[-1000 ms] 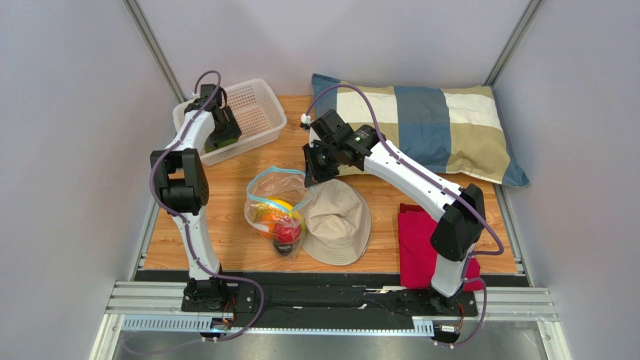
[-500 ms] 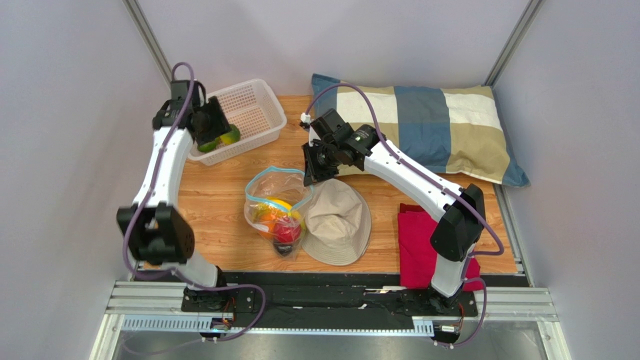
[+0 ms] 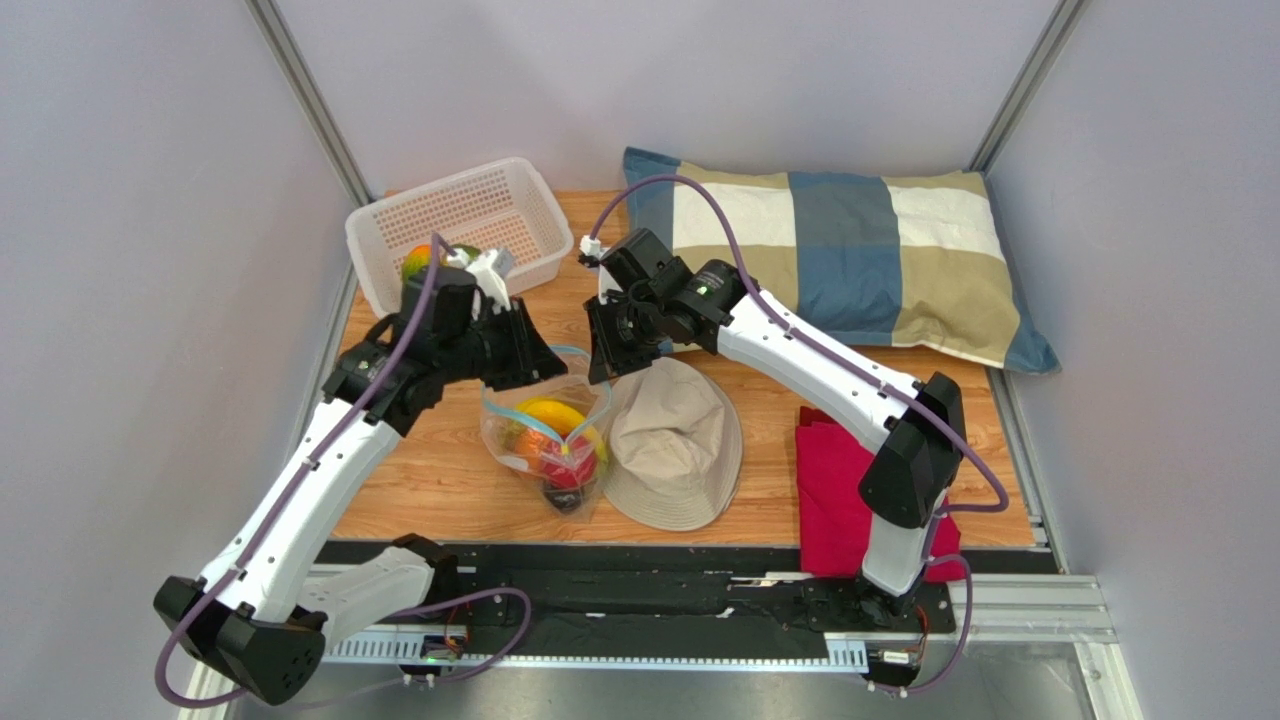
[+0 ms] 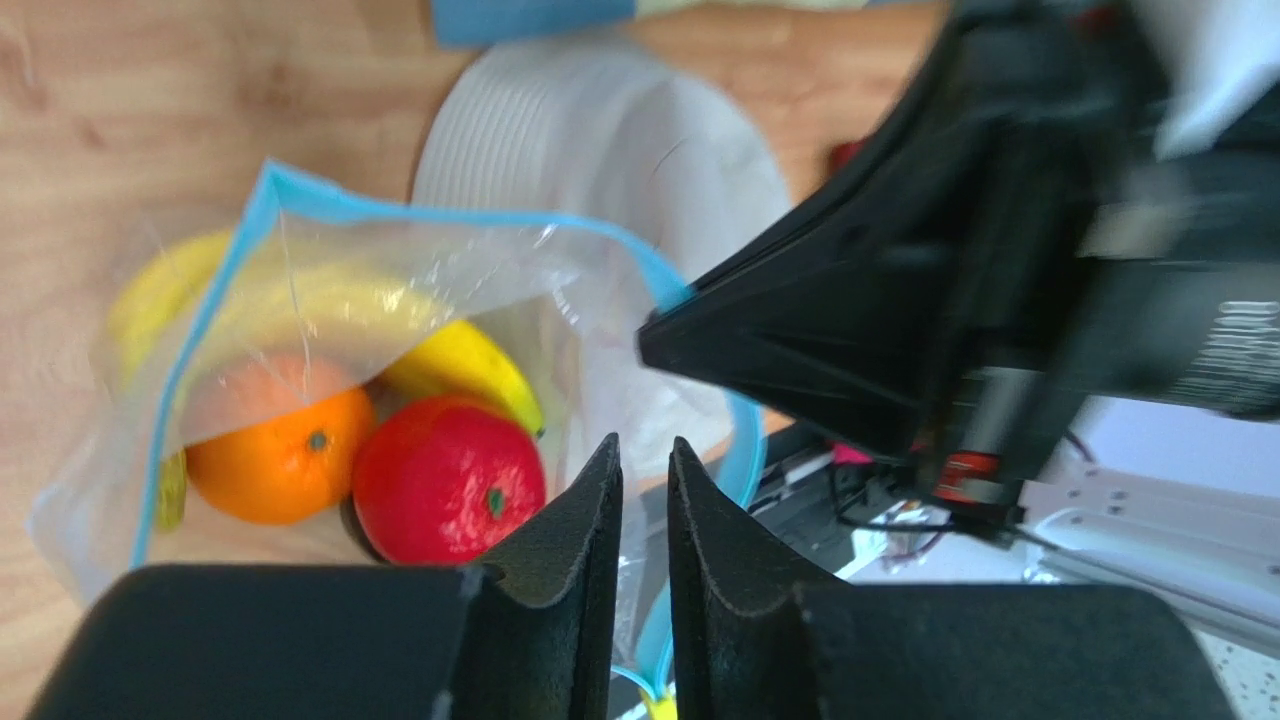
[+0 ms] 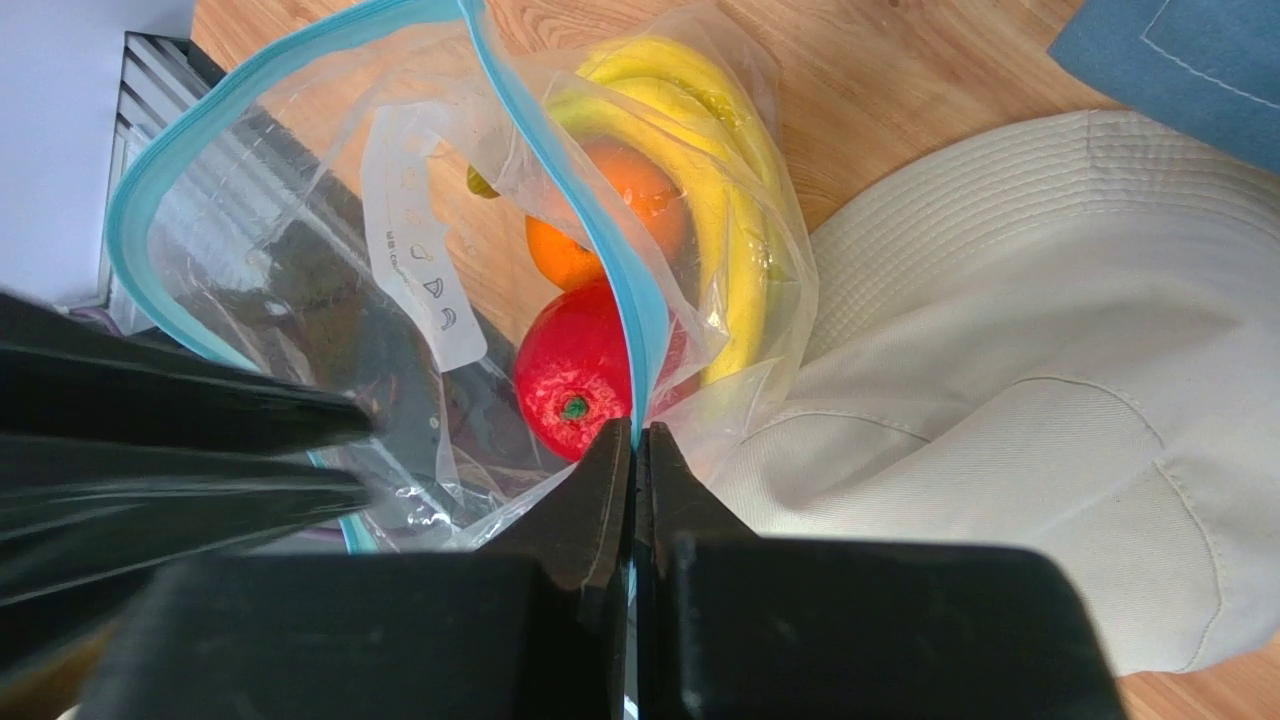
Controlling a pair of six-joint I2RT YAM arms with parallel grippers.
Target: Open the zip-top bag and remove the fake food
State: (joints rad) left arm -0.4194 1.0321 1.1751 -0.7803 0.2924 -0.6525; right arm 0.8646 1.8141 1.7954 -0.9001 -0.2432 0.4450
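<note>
The zip-top bag (image 3: 544, 435) lies mid-table with its blue-edged mouth pulled wide. The fake food inside it shows as an orange (image 4: 278, 458), a red apple (image 4: 448, 480) and bananas (image 5: 706, 105). A green-orange mango (image 3: 421, 264) lies in the white basket (image 3: 511, 195). My right gripper (image 3: 613, 357) (image 5: 637, 435) is shut on the bag's blue rim at the hat side. At the mouth's left side, my left gripper (image 3: 529, 348) (image 4: 643, 450) hovers with its jaws a narrow slit apart. Clear film and blue strip show through that slit, and contact is unclear.
A beige hat (image 3: 676, 443) lies against the bag's right side. A checked pillow (image 3: 842, 248) fills the back right and a red cloth (image 3: 834, 495) sits at the front right. The basket stands at the back left corner.
My left arm swung from the basket to the bag's mouth, leaving the mango in the basket, and its jaws narrowed. My right gripper kept its hold on the rim and shifted slightly left.
</note>
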